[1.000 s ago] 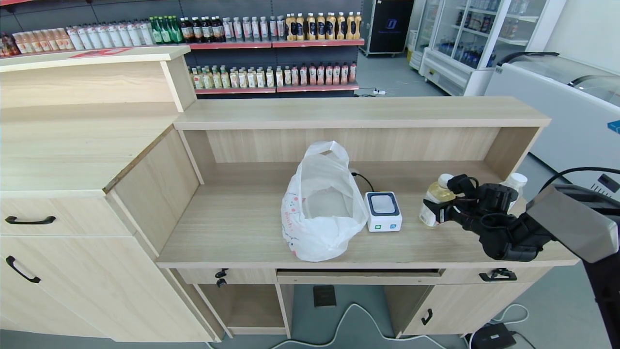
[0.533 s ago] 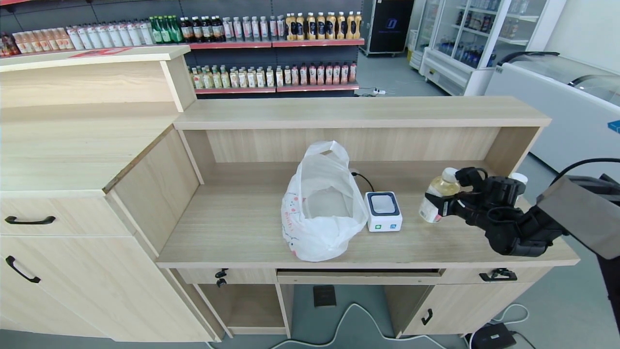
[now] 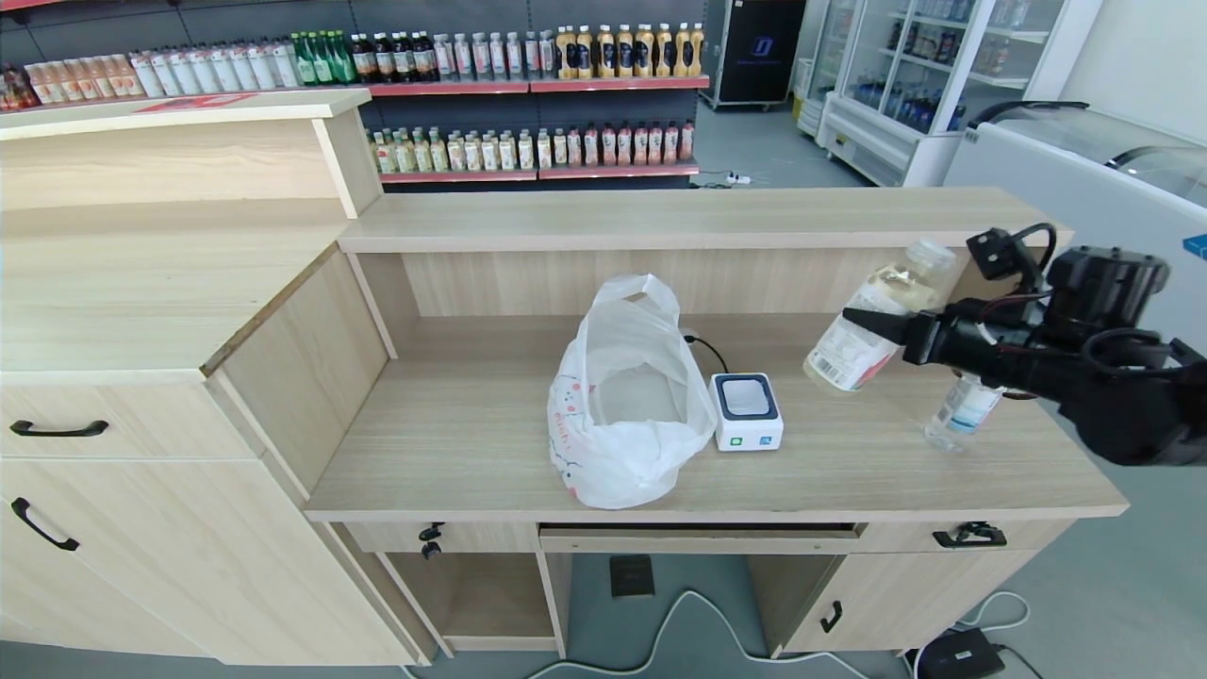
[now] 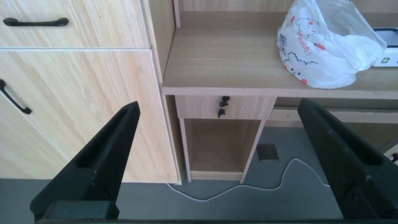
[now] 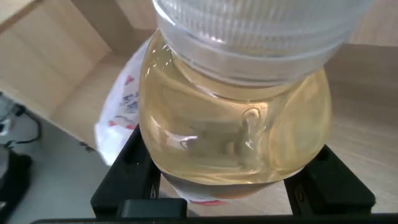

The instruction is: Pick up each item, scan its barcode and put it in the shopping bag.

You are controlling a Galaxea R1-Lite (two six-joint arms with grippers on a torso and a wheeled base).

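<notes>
Fingers of the left pincer (image 4: 219, 109) stand spread, low before the front of the pale wooden desk (image 3: 453, 443), their bases cut off at the view's edge. On the desk, a white plastic shopping bag (image 3: 622, 405) sits open just beside a white square scanner with a dark window (image 3: 747, 410). Right of the scanner, the right pincer (image 3: 872, 325) pinches a clear plastic bottle of pale yellow liquid (image 3: 886, 288), tilted and off the desk. A clear bottle with a blue-white label (image 3: 957, 415) stands below that arm, its top hidden.
</notes>
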